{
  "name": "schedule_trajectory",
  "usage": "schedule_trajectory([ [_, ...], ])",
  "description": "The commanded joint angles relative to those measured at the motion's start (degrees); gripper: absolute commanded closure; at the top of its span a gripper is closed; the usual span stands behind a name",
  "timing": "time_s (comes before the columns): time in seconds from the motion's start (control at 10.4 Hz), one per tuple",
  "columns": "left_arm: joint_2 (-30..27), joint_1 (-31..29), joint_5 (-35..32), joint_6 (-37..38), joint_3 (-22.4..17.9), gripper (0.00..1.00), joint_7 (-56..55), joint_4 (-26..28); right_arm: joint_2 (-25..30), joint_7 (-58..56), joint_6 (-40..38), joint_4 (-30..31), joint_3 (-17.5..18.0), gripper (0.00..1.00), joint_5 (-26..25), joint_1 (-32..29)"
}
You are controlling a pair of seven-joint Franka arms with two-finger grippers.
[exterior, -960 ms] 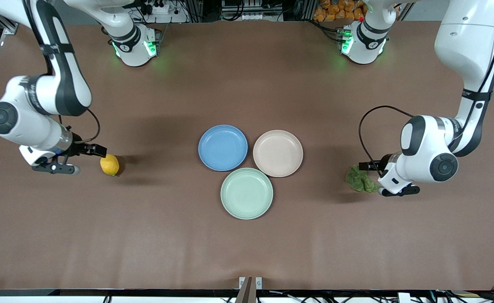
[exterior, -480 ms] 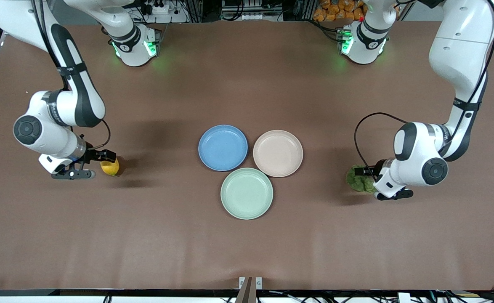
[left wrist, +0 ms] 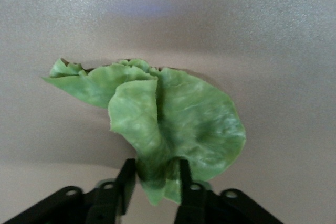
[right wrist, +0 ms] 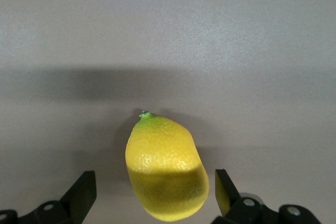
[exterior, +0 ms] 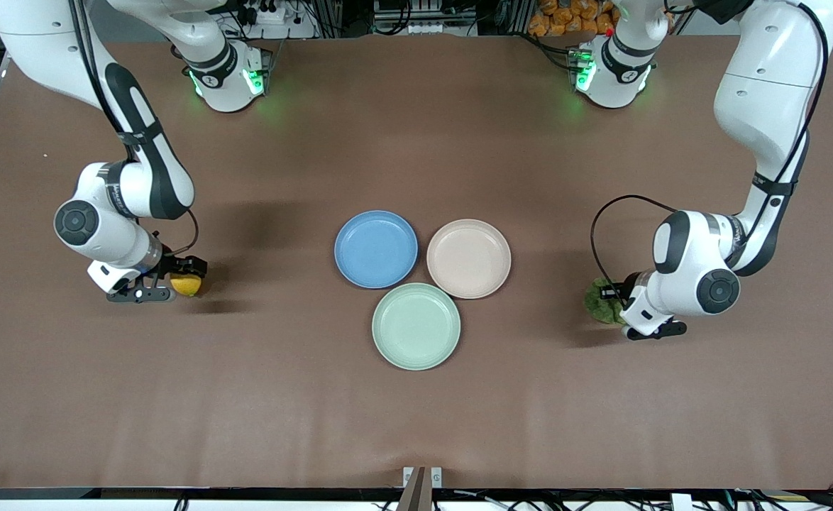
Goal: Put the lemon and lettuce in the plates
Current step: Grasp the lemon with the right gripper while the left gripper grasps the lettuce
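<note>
The lemon (exterior: 189, 287) lies on the table toward the right arm's end; in the right wrist view the lemon (right wrist: 163, 156) sits between the fingers with a gap on each side. My right gripper (exterior: 177, 282) (right wrist: 155, 178) is open around it, low at the table. The lettuce (exterior: 601, 302) lies toward the left arm's end. My left gripper (exterior: 619, 309) (left wrist: 157, 170) is closing on the leaf's narrow end (left wrist: 155, 174); the rest of the lettuce (left wrist: 178, 114) spreads on the table. The blue plate (exterior: 376, 249) and beige-pink plate (exterior: 468, 258) stand empty at mid-table.
A pale mint-green plate (exterior: 416, 326) lies nearer the front camera, touching the other two plates. The arm bases (exterior: 226, 78) (exterior: 611, 71) stand at the table's back edge. Bare brown table lies between each gripper and the plates.
Both arms moved in toward mid-table. My right gripper slid around the lemon. My left gripper moved onto the lettuce's end and covers more of it.
</note>
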State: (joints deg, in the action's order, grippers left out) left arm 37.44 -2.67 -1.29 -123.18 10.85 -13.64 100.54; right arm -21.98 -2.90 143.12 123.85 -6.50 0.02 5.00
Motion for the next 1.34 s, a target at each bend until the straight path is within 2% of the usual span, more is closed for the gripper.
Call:
schedule_trajectory([
  [0.0, 0.4, 0.6, -1.8, -0.4, -0.4, 1.0, -1.7, -0.7, -1.5, -1.1, 4.6, 1.8, 0.4, 0.0, 0.4, -0.7],
  [0.48, -1.0, 2.8, -2.2, 0.5, -0.2, 1.0, -7.8, -2.3, -4.1, -1.1, 6.6, 2.3, 0.4, 0.0, 0.4, -0.5],
  [0.58, -1.1, 3.5, -2.2, 2.2, 0.2, 1.0, -10.5, -3.1, -4.1, -1.1, 6.5, 2.2, 0.4, 0.16, 0.4, -0.3],
  [0.67, -1.1, 5.7, -2.1, 4.4, 0.2, 1.0, -13.6, -5.0, -4.1, -1.1, 5.9, 2.1, 0.4, 0.49, 0.4, -0.2],
  [0.77, -1.1, 7.2, -1.6, 6.3, 0.2, 1.0, -16.2, -6.7, -4.1, -1.1, 5.8, 2.0, 0.4, 0.73, 0.4, -0.1],
  [0.86, -1.3, 8.3, -1.4, 7.9, 0.3, 1.0, -18.9, -7.8, -4.1, -1.1, 5.7, 2.0, 0.4, 0.86, 0.4, -0.1],
  [1.06, -2.3, 11.2, -1.2, 8.4, 0.3, 1.0, -23.2, -8.6, -3.5, -0.9, 3.8, 1.1, 0.4, 0.91, 0.4, 0.1],
  [1.25, -2.4, 13.0, -1.2, 8.4, 0.9, 1.0, -27.9, -9.8, -2.0, -0.6, -3.7, -1.8, 0.5, 0.95, 0.4, 1.0],
])
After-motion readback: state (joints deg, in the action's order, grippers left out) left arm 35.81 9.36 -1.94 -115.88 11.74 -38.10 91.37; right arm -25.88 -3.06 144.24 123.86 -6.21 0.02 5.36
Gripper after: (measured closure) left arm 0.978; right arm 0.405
